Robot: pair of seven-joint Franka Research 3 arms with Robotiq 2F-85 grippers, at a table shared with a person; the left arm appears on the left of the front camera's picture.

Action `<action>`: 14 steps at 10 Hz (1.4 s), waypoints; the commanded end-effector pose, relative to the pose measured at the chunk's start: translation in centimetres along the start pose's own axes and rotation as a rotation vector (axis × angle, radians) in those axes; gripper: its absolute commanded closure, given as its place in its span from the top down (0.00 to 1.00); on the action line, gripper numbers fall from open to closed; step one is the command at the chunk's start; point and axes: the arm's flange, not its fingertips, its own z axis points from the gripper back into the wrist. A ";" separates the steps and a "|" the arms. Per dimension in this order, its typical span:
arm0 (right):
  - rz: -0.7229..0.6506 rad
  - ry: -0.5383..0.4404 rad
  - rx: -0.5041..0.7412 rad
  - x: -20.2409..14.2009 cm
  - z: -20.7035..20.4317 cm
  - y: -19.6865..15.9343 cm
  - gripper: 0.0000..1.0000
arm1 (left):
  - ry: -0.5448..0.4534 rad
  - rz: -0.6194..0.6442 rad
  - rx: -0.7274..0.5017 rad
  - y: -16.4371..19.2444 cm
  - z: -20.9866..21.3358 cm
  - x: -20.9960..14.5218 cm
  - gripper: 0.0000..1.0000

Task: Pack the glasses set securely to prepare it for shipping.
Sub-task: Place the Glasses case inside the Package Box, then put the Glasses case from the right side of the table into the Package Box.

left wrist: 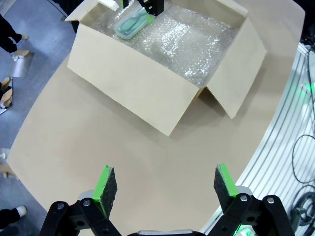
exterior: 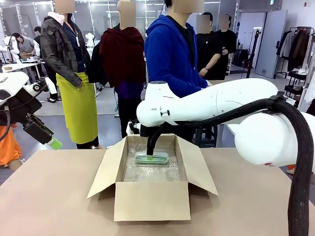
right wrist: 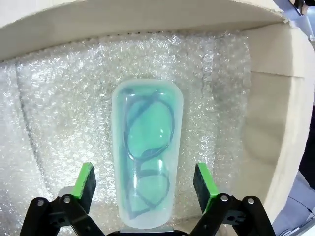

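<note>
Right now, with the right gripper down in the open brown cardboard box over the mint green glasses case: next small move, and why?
Probably lift the right gripper straight up, clear of the brown cardboard box. Its jaws stand open with gaps on both sides of the translucent mint green case, which lies flat on the bubble wrap lining, so it looks placed.

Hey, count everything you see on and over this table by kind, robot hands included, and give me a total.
Cardboard box: 1
Bubble wrap lining: 1
Mint green glasses case: 1
Robot hands: 2, left hand and right hand
Total: 5
</note>
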 end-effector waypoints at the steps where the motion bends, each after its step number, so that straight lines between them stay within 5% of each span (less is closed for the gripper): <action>1: 0.003 0.004 0.006 -0.3 -0.4 -0.1 1.00 | -0.018 0.006 -0.009 0.0 0.2 0.1 1.00; 11: -0.005 0.005 0.007 -0.5 -0.5 -0.2 1.00 | -0.018 0.006 -0.009 0.0 0.2 0.1 1.00; 14: -0.173 -0.078 -0.021 -4.1 7.6 3.8 1.00 | -0.018 0.006 -0.009 0.0 0.2 0.1 1.00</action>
